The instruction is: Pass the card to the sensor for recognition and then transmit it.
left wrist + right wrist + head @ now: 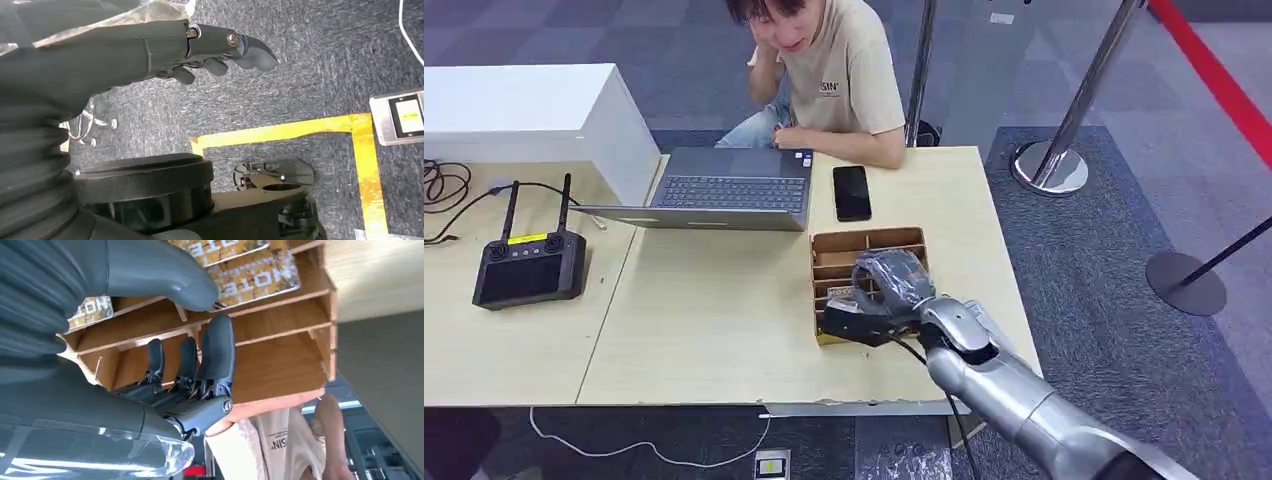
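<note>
A wooden card box with several slots stands on the table's right half. Cards printed in yellow and white lie in its slots; another card shows beside my thumb. My right hand reaches down into the box. In the right wrist view my right hand has its thumb at a divider beside the cards and its fingers in a neighbouring slot, with nothing gripped between them. My left hand hangs over the carpet, fingers loosely bent, holding nothing.
An open laptop and a black phone lie behind the box, with a person seated at the far edge. A black controller and a white box are at left. Stanchion bases stand on the carpet at right.
</note>
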Action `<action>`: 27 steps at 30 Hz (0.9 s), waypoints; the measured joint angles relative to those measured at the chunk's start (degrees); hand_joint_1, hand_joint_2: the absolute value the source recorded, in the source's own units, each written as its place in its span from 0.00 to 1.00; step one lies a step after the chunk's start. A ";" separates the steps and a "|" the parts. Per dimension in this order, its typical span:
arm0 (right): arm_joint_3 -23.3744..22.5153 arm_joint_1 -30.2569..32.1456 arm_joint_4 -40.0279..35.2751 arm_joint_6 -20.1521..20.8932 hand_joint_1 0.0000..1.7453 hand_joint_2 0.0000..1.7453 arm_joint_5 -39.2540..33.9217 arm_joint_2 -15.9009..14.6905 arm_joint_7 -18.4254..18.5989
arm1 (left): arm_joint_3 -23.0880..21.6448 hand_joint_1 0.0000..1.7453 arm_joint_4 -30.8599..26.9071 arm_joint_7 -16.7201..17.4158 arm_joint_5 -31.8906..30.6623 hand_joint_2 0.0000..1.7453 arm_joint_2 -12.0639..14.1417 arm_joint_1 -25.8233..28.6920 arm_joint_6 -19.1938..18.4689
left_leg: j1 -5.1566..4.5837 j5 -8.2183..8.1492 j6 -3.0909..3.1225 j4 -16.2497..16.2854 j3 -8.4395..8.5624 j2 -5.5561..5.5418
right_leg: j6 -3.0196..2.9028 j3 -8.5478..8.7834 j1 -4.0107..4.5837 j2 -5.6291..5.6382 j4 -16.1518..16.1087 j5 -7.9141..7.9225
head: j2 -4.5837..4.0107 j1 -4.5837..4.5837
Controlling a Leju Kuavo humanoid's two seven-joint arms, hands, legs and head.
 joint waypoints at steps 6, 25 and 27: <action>0.94 -1.03 1.01 1.14 0.57 1.00 3.32 0.22 1.66 | 0.00 0.00 0.00 0.00 0.00 1.00 0.00 0.00 0.00 | 0.00 0.00 0.00 0.00 0.01 0.00 | 0.00 0.01 0.00 0.00 0.00 0.00 | 0.00 0.02; 1.51 -2.00 2.32 2.03 0.64 1.00 3.82 0.72 2.07 | 0.00 0.00 0.00 -0.11 0.22 1.00 0.00 0.00 0.00 | 0.00 0.00 0.00 0.00 0.09 0.01 | 0.00 0.07 0.00 0.00 0.00 0.00 | 0.00 0.02; 1.60 -2.11 2.40 2.16 0.66 1.00 3.82 0.74 2.07 | 0.00 0.00 0.00 -0.26 0.22 1.00 0.00 0.00 0.00 | 0.00 0.00 0.00 0.00 0.11 0.01 | 0.00 0.09 0.00 0.00 -0.01 0.00 | 0.00 0.00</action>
